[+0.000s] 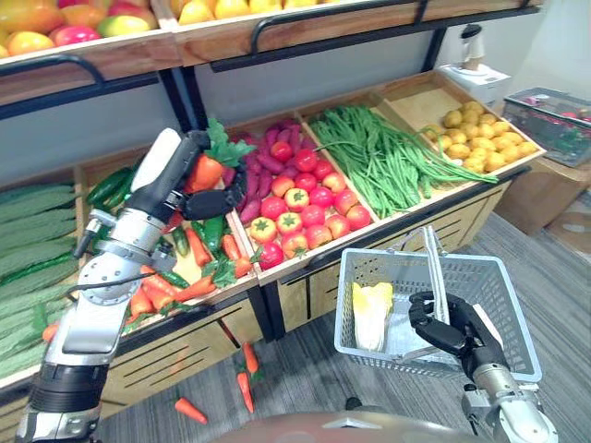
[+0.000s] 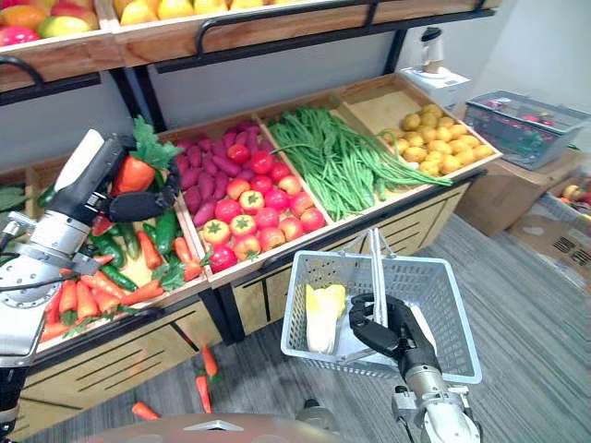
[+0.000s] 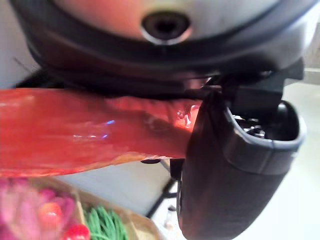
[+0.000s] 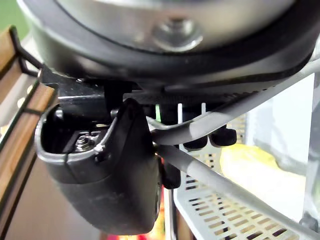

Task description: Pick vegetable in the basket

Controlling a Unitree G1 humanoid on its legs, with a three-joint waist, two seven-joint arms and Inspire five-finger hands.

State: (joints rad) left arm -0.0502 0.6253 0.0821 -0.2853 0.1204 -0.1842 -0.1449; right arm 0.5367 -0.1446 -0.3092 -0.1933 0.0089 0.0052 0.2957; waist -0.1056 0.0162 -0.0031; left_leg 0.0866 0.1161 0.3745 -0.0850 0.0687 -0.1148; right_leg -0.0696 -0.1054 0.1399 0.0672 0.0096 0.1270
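Left hand (image 1: pixel 197 177) raised, fingers (image 1: pixel 222 199) clenched in a grasp; right hand (image 1: pixel 445 325) held low, fingers likewise gripping.

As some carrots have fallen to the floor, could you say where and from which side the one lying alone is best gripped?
The lone carrot is probably best gripped at its middle, from above, fingers across its length: it lies flat on the floor, apart from the other two carrots, so both long sides are free.

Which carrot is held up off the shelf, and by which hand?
The carrot with green leaves, gripped in the left hand above the crate. The other carrots lie loose in the crate or on the floor.
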